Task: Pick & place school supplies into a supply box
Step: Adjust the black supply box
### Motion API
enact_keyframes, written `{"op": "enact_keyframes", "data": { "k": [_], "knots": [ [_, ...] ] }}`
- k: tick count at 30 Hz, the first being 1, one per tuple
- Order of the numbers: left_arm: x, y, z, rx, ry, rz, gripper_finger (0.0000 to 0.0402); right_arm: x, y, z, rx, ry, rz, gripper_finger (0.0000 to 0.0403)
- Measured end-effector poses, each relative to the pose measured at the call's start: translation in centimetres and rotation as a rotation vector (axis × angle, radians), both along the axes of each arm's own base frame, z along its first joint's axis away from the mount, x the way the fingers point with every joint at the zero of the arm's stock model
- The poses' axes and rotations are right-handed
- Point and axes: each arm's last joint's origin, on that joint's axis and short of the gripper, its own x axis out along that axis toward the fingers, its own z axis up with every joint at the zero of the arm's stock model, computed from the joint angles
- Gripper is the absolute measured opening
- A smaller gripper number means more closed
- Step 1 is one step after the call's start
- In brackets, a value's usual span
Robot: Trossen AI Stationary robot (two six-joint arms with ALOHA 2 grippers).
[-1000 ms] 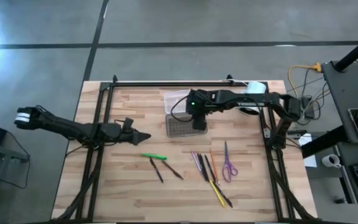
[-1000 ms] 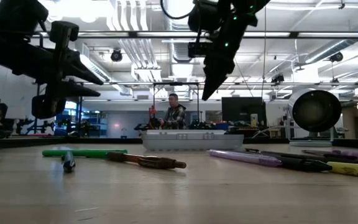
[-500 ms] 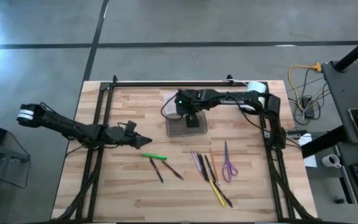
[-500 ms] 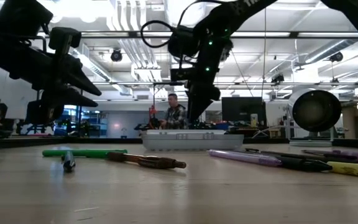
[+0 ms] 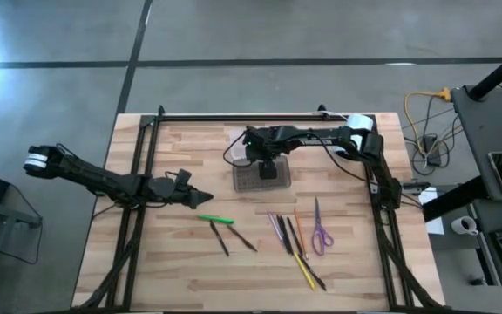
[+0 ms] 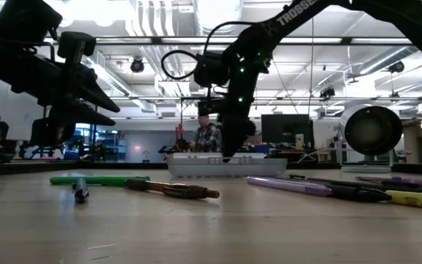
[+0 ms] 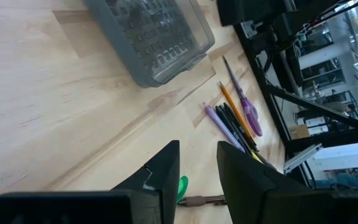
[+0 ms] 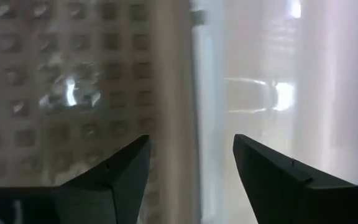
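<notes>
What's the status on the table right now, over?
Right hand open, low over the supply box. Left hand empty, hovering near the green pen. Pens and scissors on the table, none boxed. Nothing in the way.

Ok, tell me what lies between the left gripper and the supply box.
Only bare wood, the high view shows: nothing lies on the table between the left gripper and the supply box. The green pen lies nearer the front edge.

Right arm [image 5: 308, 138] hides the supply box [image 5: 253, 180] lid.
</notes>
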Motion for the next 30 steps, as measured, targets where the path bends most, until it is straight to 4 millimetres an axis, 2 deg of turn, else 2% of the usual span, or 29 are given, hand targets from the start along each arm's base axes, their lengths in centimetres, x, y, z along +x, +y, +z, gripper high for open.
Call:
{"op": "enact_keyframes", "data": {
  "k": [7,18,24,26,30],
  "knots": [
    [0.0,0.0,0.0,0.000,0.001,0.000,0.0092,0.1,-1.1,-0.5,0.033,-0.053,-0.232,0.0192],
    [0.0,0.0,0.0,0.000,0.000,0.001,0.0092,-0.3,-1.2,-1.5,0.137,-0.046,-0.524,0.0085],
    [0.0,0.0,0.0,0.001,0.000,0.001,0.0092,0.2,-1.2,-0.5,0.400,-0.145,-0.816,0.0037],
    [0.0,0.0,0.0,0.001,0.000,0.001,0.0092,0.6,-1.1,0.0,0.508,-0.185,-0.921,0.0034],
    [0.0,0.0,0.0,0.004,0.001,0.000,0.0092,1.8,-1.1,1.0,0.687,-0.274,-0.969,0.0041]
  ]
}}
